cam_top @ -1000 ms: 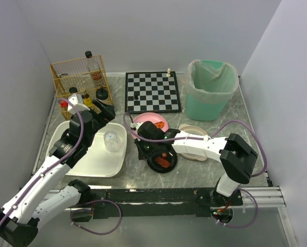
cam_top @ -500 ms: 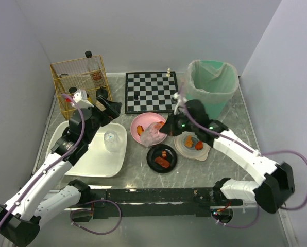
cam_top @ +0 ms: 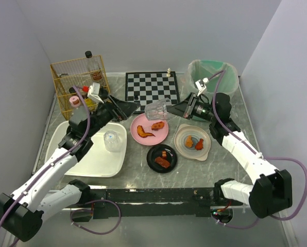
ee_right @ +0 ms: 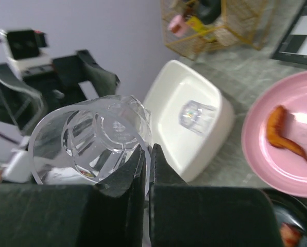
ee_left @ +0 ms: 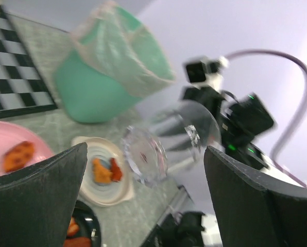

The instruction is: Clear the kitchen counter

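worktop (cam_top: pixel 231 164): grey marble slab under everything, all around the clock; rigid, fixed, nothing to grab.
glass (cam_top: pixel 157 109): in the air on its side, 12 o'clock of pink plate (cam_top: pixel 161 136); light, stiff, slick, breakable, so I'd take the wall near the base.
right hand (cam_top: pixel 170 109): pinched on the glass rim.
left hand (cam_top: pixel 133 109): spread wide, 9 o'clock of glass, not touching.

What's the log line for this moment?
right gripper: shut on glass, held aloft | left gripper: open, facing glass | tub: second glass inside
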`<state>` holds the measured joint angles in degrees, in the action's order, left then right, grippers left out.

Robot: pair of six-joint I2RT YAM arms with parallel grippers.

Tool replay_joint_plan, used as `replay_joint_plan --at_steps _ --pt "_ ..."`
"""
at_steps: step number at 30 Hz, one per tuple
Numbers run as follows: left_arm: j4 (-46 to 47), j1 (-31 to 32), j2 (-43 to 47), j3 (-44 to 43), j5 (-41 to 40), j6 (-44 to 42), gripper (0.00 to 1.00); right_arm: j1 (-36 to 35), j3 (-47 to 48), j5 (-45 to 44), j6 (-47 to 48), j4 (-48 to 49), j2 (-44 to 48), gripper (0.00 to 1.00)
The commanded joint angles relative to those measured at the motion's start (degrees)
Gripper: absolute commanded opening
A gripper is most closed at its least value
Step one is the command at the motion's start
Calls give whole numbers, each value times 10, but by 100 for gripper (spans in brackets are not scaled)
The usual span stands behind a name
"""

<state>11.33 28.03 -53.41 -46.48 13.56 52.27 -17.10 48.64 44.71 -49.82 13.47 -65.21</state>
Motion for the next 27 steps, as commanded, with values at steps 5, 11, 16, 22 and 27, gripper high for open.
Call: replay_joint_plan --at_steps 5,11,16,22,27 --pt "186 -2 -21 40 149 82 99 10 -9 85 -139 220 -18 0" --pt "253 8 -41 58 178 115 99 10 -11 86 -146 225 -18 0" --pt "289 16 -56 64 184 133 99 10 -17 92 -165 255 -24 0" --pt "344 28 -86 67 197 165 99 10 -21 98 -178 272 -28 0" --pt "358 46 -105 60 197 166 99 10 -26 97 -179 277 -24 0"
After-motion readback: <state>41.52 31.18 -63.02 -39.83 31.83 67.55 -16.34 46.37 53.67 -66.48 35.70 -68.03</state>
